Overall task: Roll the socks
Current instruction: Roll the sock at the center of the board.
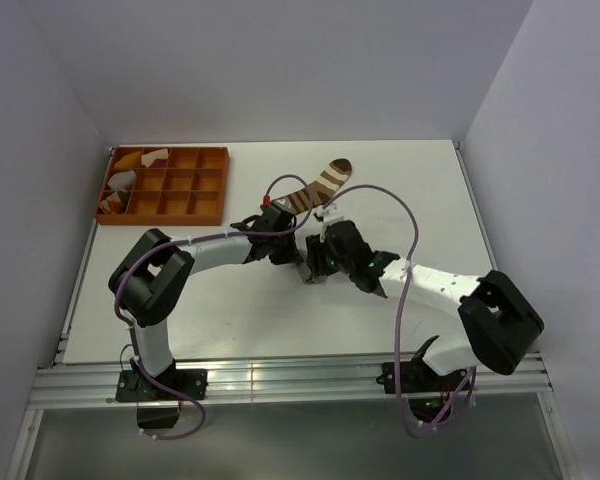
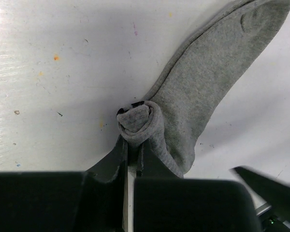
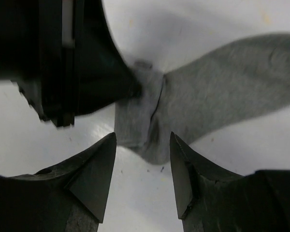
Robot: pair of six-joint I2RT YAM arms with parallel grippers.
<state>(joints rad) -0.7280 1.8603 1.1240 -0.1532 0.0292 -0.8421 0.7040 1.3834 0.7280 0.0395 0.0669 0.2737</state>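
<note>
Left tool [image 2: 132, 147] clamped on rolled end of grey sock [image 2: 208, 82], length running away ahead; right tool [image 3: 142, 145] apart, just beside roll.

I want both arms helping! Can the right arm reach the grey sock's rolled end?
Probably yes. The right end effector is open just short of the rolled end of the grey sock, nothing between; the left end effector pinches that roll.
</note>
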